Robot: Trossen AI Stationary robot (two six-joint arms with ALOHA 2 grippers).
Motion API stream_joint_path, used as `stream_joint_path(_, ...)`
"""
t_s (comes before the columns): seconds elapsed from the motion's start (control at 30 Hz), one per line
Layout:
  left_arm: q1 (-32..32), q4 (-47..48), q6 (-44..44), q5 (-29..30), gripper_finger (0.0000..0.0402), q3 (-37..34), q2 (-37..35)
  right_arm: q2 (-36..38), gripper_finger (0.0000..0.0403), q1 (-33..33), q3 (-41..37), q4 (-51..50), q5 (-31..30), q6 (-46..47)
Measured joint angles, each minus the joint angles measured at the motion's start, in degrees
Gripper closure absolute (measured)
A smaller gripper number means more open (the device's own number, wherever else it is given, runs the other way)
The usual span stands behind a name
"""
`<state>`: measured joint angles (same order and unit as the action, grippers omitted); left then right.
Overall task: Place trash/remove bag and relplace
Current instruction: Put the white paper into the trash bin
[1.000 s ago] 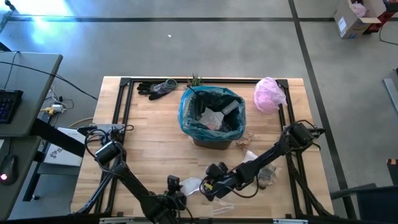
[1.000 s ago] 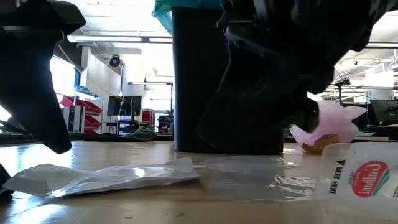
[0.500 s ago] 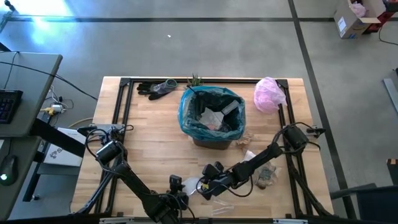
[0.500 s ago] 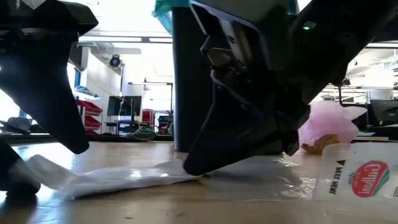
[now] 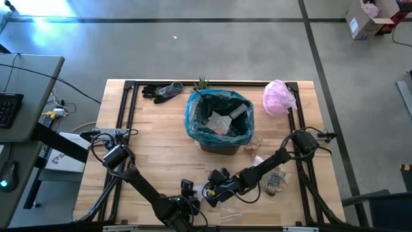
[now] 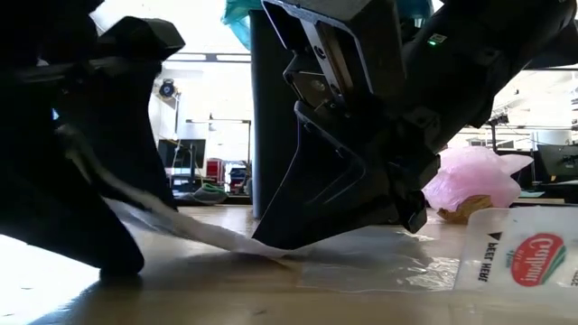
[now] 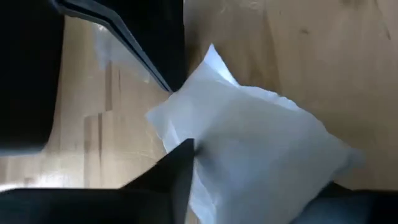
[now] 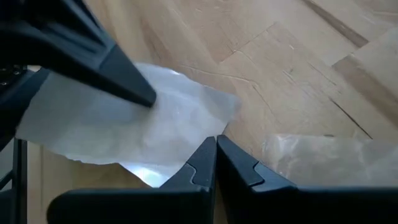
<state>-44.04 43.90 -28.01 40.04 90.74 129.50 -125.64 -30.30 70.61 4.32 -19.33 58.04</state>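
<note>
**Both grippers meet on one paper scrap near the lower edge of the table**

Here the high view shows the two dark arms converging at the lower centre of the frame, on the pale wooden table (image 5: 161,148). The right gripper (image 5: 210,193) lies low over a thin white paper scrap (image 5: 198,191); in the right wrist view its two dark fingers (image 8: 214,163) are pressed together, tips touching at the scrap's edge (image 8: 124,124). Whether any paper is caught between them cannot be told. The left gripper (image 5: 187,193) sits just beside it. In the left wrist view one finger (image 7: 174,177) overlaps the white sheet (image 7: 261,149), and its jaws are partly open, but whether they are moving cannot be told. In the low view the scrap (image 6: 181,226) slopes upward from the table toward the left of the frame, which suggests one end is lifted while the other is pinned down.

The large translucent teal bin liner (image 5: 194,116) lines the dark bin at the upper centre, folded over its rim, with scraps already inside. Presumably it remains there to receive the rest before removal. More trash lies at the lower right: clear plastic wrappers (image 5: 257,161) and a brownish lump (image 5: 277,183). A pale pink plastic bag (image 5: 278,96) rests at the upper right, dark gloves (image 5: 161,91) and a small green plant (image 5: 202,83) at the top.
</note>
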Motion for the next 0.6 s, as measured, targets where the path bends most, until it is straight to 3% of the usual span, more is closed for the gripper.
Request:
stream_joint_path(0.17, -0.01, 0.03, 1.7, -1.15, 0.039, -0.03, 0.15, 0.0, 0.0403, 0.0, -0.02, -0.04, 0.08, -0.02)
stream_joint_path(0.6, -0.51, 5.09, 1.76, 1.02, 0.0401, 1.99, -0.03, 2.0, 0.0403, -0.96, -0.29, 0.37, -1.69, -3.88)
